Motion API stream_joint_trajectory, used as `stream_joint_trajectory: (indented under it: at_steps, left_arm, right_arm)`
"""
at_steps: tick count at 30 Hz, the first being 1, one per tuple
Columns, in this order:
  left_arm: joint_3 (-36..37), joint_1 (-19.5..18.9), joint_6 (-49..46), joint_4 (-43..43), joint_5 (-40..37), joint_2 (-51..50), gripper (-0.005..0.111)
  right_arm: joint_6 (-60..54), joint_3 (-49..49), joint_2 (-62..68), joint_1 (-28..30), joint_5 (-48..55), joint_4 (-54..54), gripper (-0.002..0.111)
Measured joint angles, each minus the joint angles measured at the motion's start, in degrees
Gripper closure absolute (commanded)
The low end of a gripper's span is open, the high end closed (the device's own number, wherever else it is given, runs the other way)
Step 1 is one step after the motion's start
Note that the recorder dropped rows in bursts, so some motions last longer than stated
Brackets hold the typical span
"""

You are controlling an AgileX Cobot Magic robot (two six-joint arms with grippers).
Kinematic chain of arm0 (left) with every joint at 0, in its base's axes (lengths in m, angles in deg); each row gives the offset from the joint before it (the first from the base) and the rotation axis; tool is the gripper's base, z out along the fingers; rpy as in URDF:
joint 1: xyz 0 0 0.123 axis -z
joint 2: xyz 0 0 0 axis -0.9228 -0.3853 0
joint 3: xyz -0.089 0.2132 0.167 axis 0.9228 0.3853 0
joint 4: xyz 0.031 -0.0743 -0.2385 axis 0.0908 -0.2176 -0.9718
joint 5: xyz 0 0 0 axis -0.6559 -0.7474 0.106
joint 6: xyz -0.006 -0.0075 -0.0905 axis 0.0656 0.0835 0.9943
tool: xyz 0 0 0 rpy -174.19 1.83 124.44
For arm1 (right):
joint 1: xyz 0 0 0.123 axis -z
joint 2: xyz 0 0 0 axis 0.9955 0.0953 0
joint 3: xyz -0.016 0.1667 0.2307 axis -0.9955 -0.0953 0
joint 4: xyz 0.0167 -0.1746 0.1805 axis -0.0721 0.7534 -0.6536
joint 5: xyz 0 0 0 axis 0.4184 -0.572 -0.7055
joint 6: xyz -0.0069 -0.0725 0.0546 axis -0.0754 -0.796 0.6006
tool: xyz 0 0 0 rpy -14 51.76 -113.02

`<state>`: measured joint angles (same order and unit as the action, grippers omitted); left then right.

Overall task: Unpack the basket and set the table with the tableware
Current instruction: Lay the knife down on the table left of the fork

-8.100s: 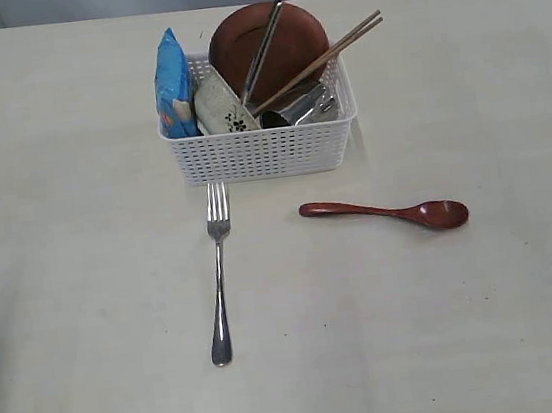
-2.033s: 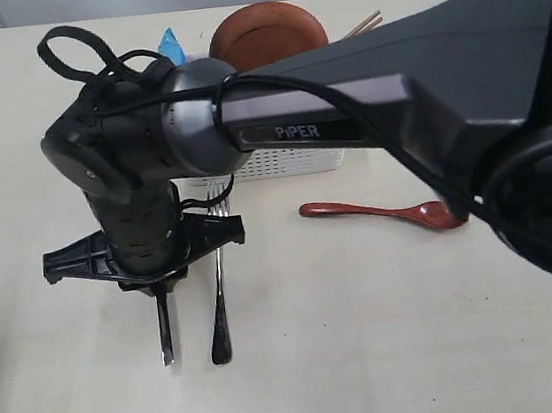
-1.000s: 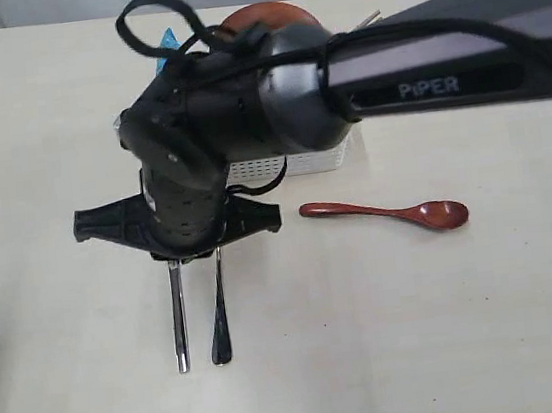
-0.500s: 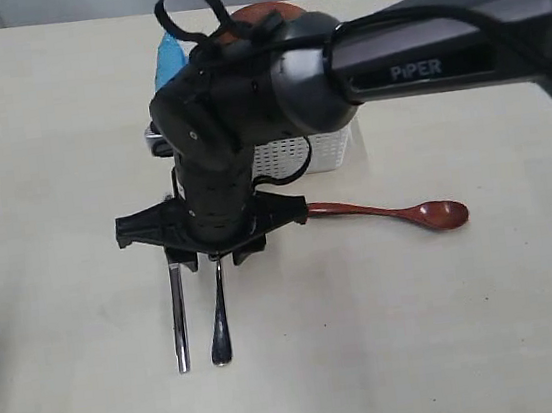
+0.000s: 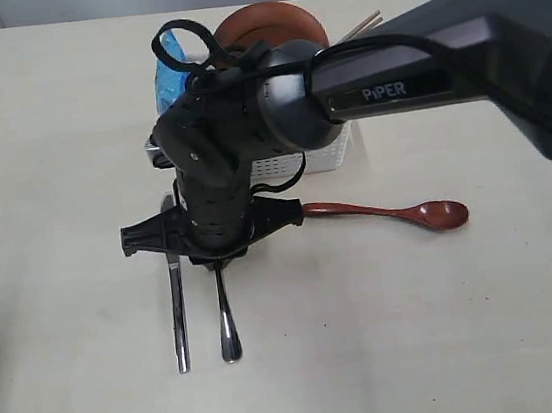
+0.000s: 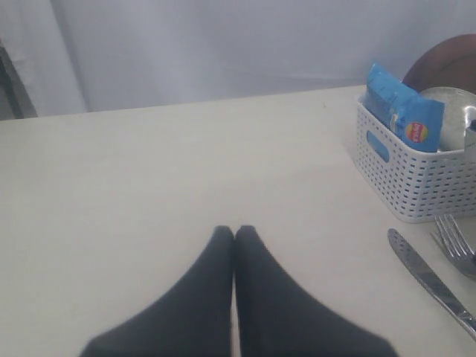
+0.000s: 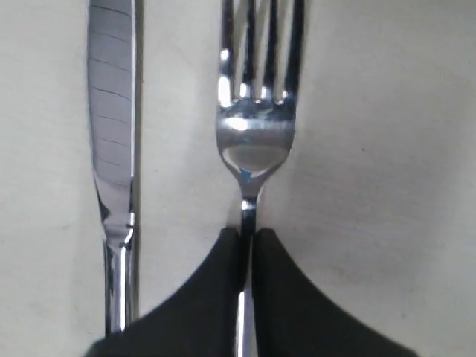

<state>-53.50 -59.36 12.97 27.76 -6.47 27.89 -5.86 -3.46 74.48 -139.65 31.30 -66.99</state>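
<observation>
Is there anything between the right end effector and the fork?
Nothing visible. The right end effector is closed on the fork at its neck, behind the tines; the knife lies alongside, apart.

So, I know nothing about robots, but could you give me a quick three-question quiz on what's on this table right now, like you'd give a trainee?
1. True or false: the steel table knife lies inside the white perforated plastic basket.
2. Which utensil is the right gripper pinching?
3. Fill in: ___ pieces of cutlery are out on the cream tabletop, outside the basket.

Key:
1. False. It lies flat on the tabletop, alongside the steel fork.
2. The steel fork, pinched at its neck.
3. Three: the knife, the fork and the dark red wooden spoon.
</observation>
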Motion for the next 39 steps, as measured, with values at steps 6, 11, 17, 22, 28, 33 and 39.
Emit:
stream_joint_trajectory:
  at_steps: [6, 11, 17, 22, 28, 33, 39]
  left_arm:
    - [0.0, 0.0, 0.0, 0.0, 0.0, 0.0, 0.107]
    - [0.0, 0.0, 0.0, 0.0, 0.0, 0.0, 0.107]
    - [0.0, 0.0, 0.0, 0.0, 0.0, 0.0, 0.107]
    - [0.0, 0.0, 0.0, 0.0, 0.0, 0.0, 0.107]
    - [0.0, 0.0, 0.0, 0.0, 0.0, 0.0, 0.107]
    - [0.0, 0.0, 0.0, 0.0, 0.0, 0.0, 0.107]
    - [0.0, 0.0, 0.0, 0.0, 0.0, 0.0, 0.107]
  right_arm:
    - [-0.11, 0.0, 0.0, 0.0, -2.18, -4.0, 0.109]
    - [-2.98, 0.0, 0.0, 0.0, -3.89, -7.27, 0.109]
    - [-3.98, 0.0, 0.0, 0.0, -3.89, -7.24, 0.109]
    - [-4.21, 0.0, 0.0, 0.0, -3.89, -6.97, 0.109]
    - [-4.21, 0.0, 0.0, 0.0, -3.89, -7.09, 0.108]
    - [-4.21, 0.0, 0.0, 0.0, -3.89, -8.45, 0.108]
    - [-3.45, 0.0, 0.25, 0.0, -4.97, -10.28, 0.108]
